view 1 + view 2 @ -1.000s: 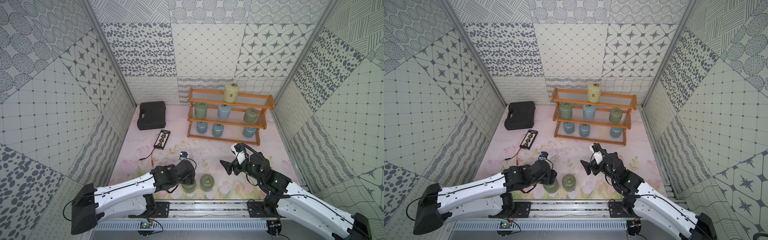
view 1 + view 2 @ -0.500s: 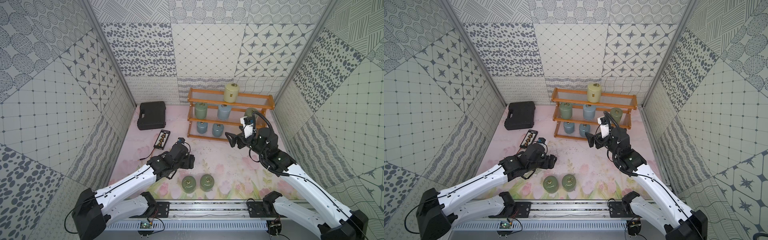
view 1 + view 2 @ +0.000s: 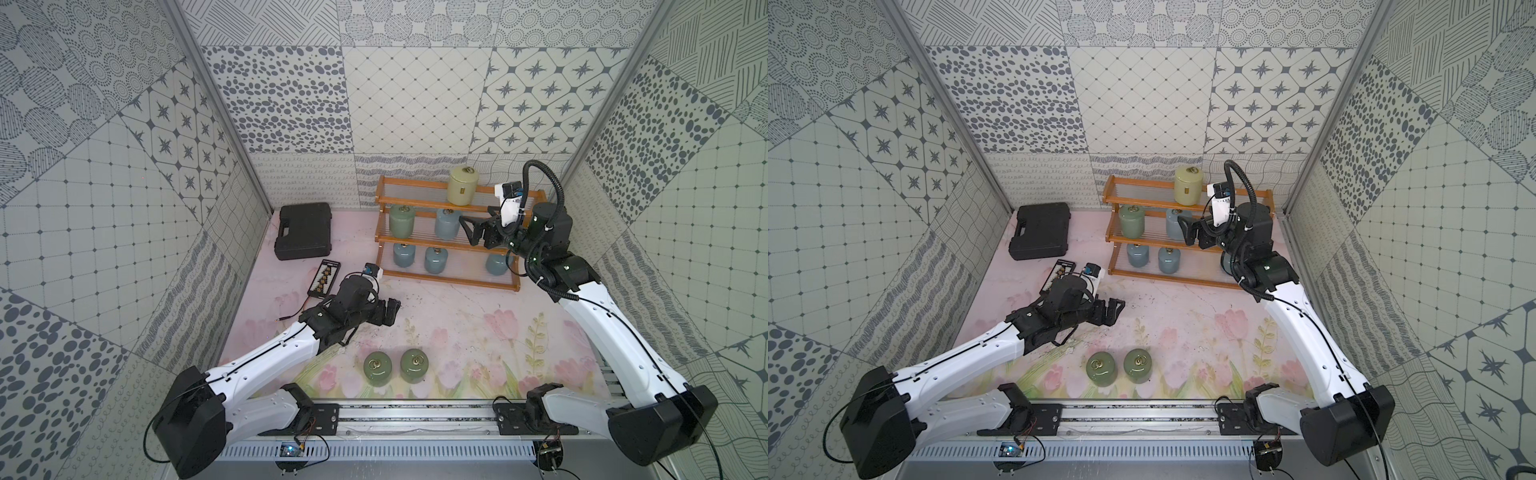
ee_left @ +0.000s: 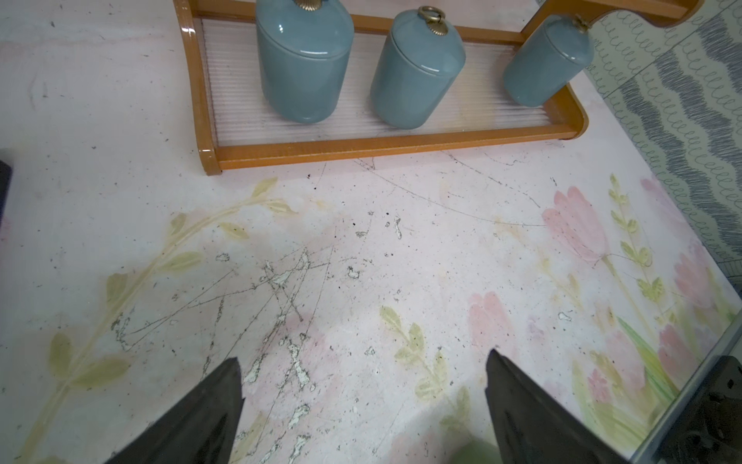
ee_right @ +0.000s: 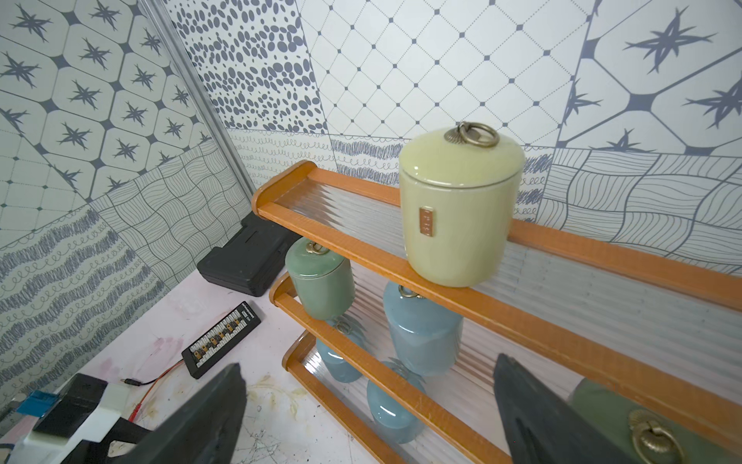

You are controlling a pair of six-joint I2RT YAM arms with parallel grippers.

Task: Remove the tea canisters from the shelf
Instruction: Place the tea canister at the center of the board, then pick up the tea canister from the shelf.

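Two green canisters (image 3: 377, 365) down on the table (image 3: 457, 332), up close. Left gripper (image 3: 390, 312) wide open, empty. Farther back, right gripper (image 3: 471, 231) wide open, empty, by the shelf (image 3: 449, 283) with more canisters (image 3: 434, 259). Go slow, hug one's middle, squeeze, lift straight out.

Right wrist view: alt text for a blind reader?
The open right gripper faces the wooden shelf, holding nothing. A cream canister stands on the top tier; a sage green canister and a pale blue canister stand on the tier below.

Bright, even light; soft shadows; wrist views warped, slightly blurred.
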